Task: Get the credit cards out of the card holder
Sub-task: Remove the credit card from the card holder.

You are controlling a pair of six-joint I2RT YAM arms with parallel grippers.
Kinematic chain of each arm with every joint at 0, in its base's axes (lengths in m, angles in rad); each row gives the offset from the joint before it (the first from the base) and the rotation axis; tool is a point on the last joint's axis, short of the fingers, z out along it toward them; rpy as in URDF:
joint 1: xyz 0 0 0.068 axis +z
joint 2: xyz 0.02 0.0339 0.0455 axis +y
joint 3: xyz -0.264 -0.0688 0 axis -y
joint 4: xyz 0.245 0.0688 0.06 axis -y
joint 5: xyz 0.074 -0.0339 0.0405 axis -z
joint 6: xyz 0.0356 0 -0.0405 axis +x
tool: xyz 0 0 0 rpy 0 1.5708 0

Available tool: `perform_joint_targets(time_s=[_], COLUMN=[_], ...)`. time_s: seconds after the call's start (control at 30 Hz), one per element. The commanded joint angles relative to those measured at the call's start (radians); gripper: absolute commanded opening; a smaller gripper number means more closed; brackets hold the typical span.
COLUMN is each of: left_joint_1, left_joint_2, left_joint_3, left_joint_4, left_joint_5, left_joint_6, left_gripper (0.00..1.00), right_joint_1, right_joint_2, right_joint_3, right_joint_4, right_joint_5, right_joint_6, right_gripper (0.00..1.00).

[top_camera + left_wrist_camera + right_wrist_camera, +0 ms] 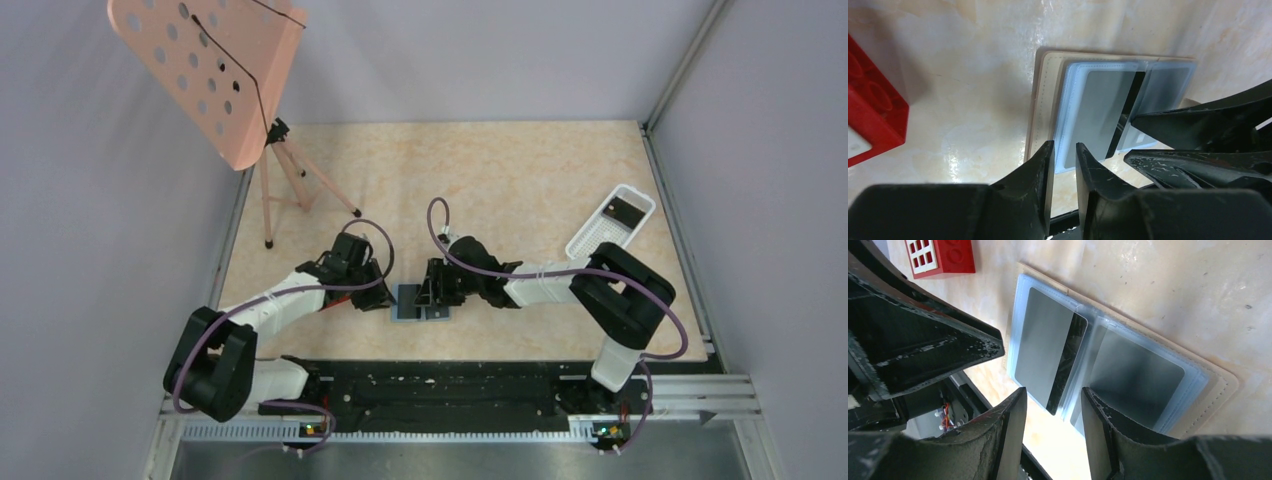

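Note:
The card holder [420, 302] lies open on the table, light blue inside [1073, 100] and tan outside [1218, 385]. A grey credit card [1043, 350] with a black stripe sticks partly out of one sleeve; it also shows in the left wrist view [1103, 107]. A second grey card [1135, 377] sits inside the other sleeve. My left gripper [1064, 152] hovers at the holder's left edge, jaws a narrow gap apart with nothing between them. My right gripper [1050, 407] is open, its fingers straddling the protruding card's corner.
A red-and-white brick [940, 257] lies to the left of the holder, also in the left wrist view [873, 120]. A white perforated tray [592, 238] at the right holds a dark card [625, 210]. A pink music stand [215, 70] stands at the back left.

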State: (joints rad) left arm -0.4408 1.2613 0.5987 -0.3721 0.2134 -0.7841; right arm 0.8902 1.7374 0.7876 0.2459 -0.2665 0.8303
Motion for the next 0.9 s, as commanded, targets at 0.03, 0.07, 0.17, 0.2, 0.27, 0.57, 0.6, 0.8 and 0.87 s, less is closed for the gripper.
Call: perform_joint_targets(time_s=[0.03, 0.07, 0.17, 0.2, 0.27, 0.57, 0.6, 0.8, 0.87], left_joint_1=[-0.009, -0.014, -0.020, -0.022, -0.027, -0.053, -0.054, -0.056, -0.056], left_joint_2=[0.038, 0.045, 0.057, 0.060, 0.065, 0.068, 0.068, 0.070, 0.072], left_joint_3=[-0.046, -0.050, -0.069, -0.074, -0.084, -0.115, -0.116, -0.117, -0.116], left_joint_4=[0.109, 0.118, 0.148, 0.158, 0.176, 0.226, 0.226, 0.228, 0.229], left_joint_5=[0.065, 0.070, 0.088, 0.096, 0.107, 0.130, 0.129, 0.126, 0.125], left_joint_6=[-0.005, -0.008, -0.021, -0.025, -0.033, -0.073, -0.073, -0.076, -0.076], left_gripper=[0.28, 0.27, 0.21, 0.19, 0.16, 0.08, 0.08, 0.07, 0.07], right_joint_1=[-0.009, -0.014, -0.027, -0.029, -0.028, -0.028, -0.028, -0.028, -0.028], right_joint_2=[0.004, -0.003, -0.027, -0.034, -0.044, -0.045, -0.042, -0.029, -0.026], right_joint_3=[-0.001, -0.009, -0.029, -0.032, -0.031, -0.027, -0.027, -0.039, -0.044], right_joint_4=[-0.069, -0.070, -0.072, -0.071, -0.063, -0.029, -0.028, 0.002, 0.014], right_joint_5=[0.075, 0.077, 0.079, 0.078, 0.066, 0.040, 0.038, 0.020, 0.013], right_joint_6=[-0.050, -0.053, -0.056, -0.057, -0.059, -0.032, -0.031, -0.017, -0.013], right_gripper=[0.44, 0.44, 0.43, 0.43, 0.43, 0.40, 0.40, 0.37, 0.35])
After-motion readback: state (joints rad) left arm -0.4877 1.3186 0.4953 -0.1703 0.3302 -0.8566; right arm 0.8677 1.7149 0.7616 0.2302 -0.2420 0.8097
